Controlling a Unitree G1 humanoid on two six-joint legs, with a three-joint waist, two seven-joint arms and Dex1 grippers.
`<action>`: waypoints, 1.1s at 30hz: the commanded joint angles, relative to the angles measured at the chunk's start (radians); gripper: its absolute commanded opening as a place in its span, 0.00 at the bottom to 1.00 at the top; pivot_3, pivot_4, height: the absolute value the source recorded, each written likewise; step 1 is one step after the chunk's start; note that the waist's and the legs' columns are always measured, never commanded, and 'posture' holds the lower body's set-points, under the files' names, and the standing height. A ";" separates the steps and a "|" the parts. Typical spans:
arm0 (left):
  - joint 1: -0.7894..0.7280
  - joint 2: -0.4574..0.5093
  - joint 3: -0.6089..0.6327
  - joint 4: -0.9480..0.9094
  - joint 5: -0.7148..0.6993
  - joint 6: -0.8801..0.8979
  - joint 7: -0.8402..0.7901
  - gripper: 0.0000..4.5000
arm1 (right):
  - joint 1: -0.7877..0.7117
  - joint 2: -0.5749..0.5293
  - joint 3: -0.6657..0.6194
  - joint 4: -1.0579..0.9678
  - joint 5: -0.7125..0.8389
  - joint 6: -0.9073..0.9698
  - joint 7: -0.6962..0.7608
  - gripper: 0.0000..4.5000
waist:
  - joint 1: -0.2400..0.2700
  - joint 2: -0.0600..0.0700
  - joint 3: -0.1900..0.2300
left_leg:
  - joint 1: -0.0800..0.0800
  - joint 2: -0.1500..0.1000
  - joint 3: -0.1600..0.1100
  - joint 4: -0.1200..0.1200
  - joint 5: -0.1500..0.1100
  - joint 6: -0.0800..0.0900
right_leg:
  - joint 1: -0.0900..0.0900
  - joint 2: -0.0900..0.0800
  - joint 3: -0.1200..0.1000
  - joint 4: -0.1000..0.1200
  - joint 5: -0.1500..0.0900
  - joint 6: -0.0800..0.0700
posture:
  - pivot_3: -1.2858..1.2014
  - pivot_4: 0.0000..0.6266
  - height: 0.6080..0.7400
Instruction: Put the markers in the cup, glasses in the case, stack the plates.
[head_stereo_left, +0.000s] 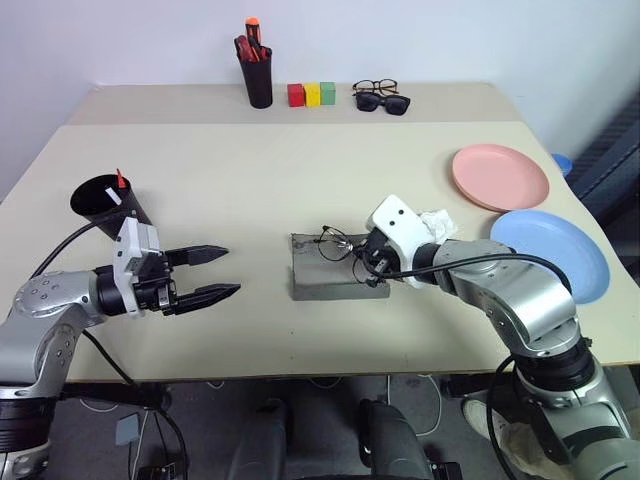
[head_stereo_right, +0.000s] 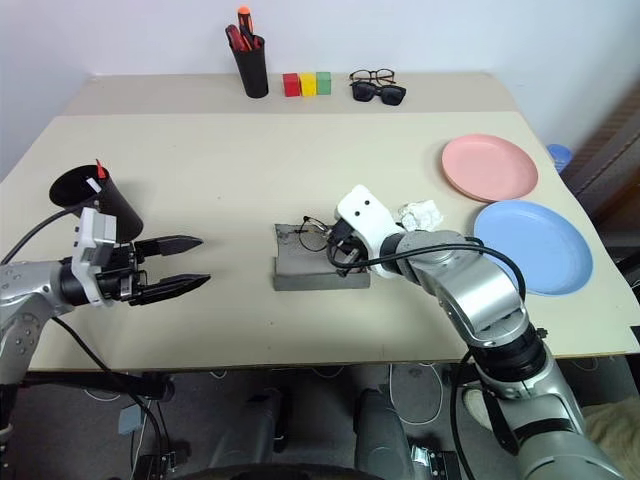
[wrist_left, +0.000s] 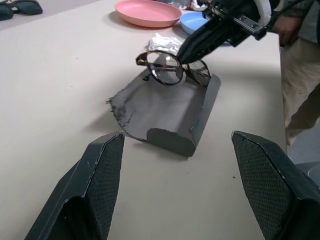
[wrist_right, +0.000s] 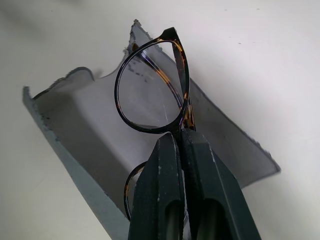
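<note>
My right gripper (head_stereo_left: 363, 262) is shut on the thin dark-framed glasses (wrist_right: 150, 95). It holds them upright over the open trough of the grey case (head_stereo_left: 335, 280) at mid-table; I cannot tell whether they touch it. My left gripper (head_stereo_left: 222, 272) stands open and empty to the left of the case, pointing at it. Behind that gripper is the black cup (head_stereo_left: 100, 203), with a red-tipped marker (head_stereo_left: 120, 181) and a white one sticking out. At the right lie the pink plate (head_stereo_left: 500, 176) and the blue plate (head_stereo_left: 555, 252), side by side and not stacked.
A crumpled white tissue (head_stereo_left: 437, 221) lies between the case and the plates. At the back stand a black pen holder (head_stereo_left: 258, 78), coloured blocks (head_stereo_left: 311, 94), sunglasses (head_stereo_left: 384, 102) and another pair of glasses. A person (wrist_left: 300, 75) stands by the table's right side.
</note>
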 joint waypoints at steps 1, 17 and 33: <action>-0.026 0.011 0.028 0.002 0.001 -0.018 0.008 0.78 | 0.005 0.011 0.004 -0.035 0.015 -0.008 0.001 0.22 | 0.000 0.000 0.000 | 0.000 0.000 0.000 0.000 0.000 0.000 | 0.000 0.000 0.000 0.000 0.000 0.000 | 0.52 0.24 1.00; -0.554 -0.192 -0.222 0.408 0.310 -0.118 0.260 0.72 | 0.280 -0.041 -0.390 -0.266 0.177 -0.159 0.079 1.00 | 0.031 -0.002 -0.001 | -0.001 -0.001 -0.001 0.002 0.000 0.000 | 0.002 0.001 -0.001 0.000 0.000 0.002 | 0.52 0.24 1.00; -1.095 -0.532 -0.422 1.348 0.625 -0.512 0.162 0.01 | 1.093 -0.020 -0.775 -0.306 0.118 -0.736 0.273 1.00 | 0.049 -0.005 -0.001 | -0.001 -0.001 0.000 0.006 -0.001 0.001 | 0.005 0.001 -0.001 -0.002 -0.002 0.006 | 0.52 0.24 1.00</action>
